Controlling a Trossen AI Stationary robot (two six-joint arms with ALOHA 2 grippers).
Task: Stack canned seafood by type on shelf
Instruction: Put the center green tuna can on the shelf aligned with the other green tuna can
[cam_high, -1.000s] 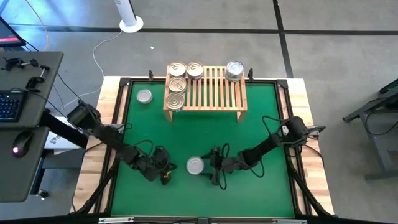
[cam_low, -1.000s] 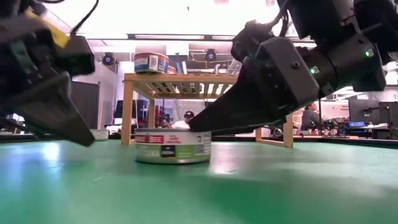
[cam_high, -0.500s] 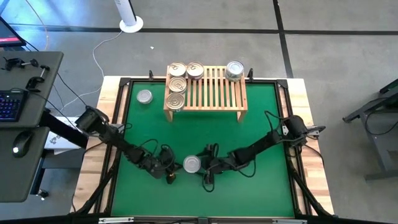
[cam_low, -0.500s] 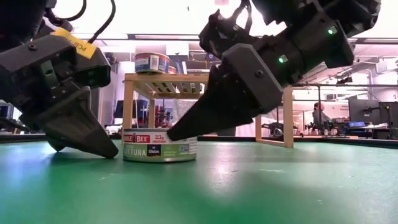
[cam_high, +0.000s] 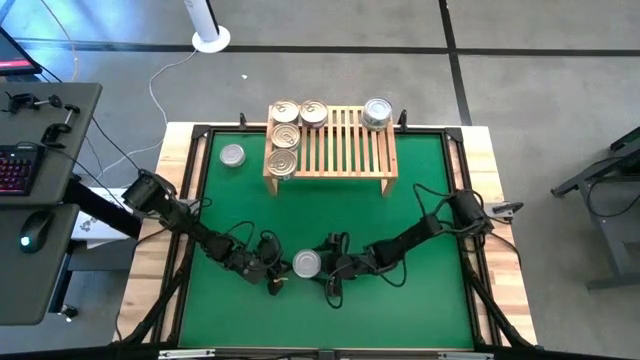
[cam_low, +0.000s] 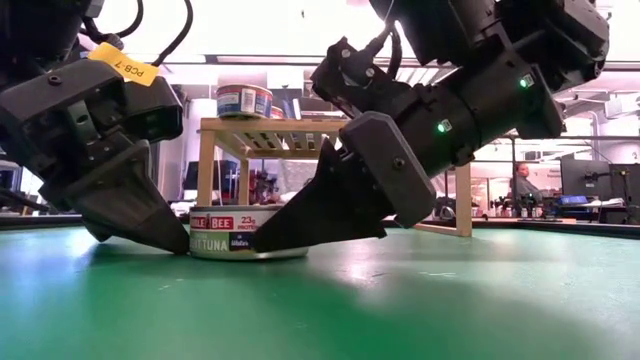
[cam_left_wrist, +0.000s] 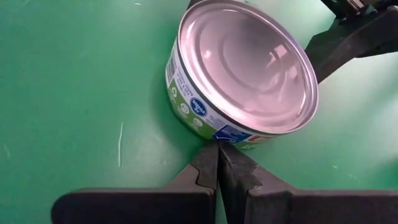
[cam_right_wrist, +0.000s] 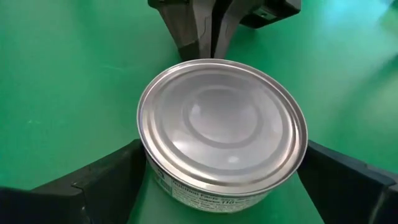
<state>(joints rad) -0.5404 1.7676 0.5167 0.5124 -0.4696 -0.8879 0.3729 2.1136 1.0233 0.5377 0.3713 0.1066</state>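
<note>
seven round tins in all: four gold-tan ringed tops (cam_high: 285, 110) (cam_high: 283, 134) (cam_high: 281, 160) on shelf (cam_high: 355, 150), one silver top (cam_high: 314, 112) (cam_high: 377, 111) also on shelf, two silver-topped tins on green mat (cam_high: 420, 170), one near back-left corner (cam_high: 232, 155), one up front (cam_high: 306, 263). one light-wood shelf. two dark arms, two grippers: left gripper (cam_high: 276, 276), right gripper (cam_high: 326, 272).

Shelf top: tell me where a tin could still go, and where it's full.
The shelf has bare slats across its middle and right front, between the gold tins at its left end and the silver tin at its far right corner. The left end is crowded: four tins packed together.
</note>
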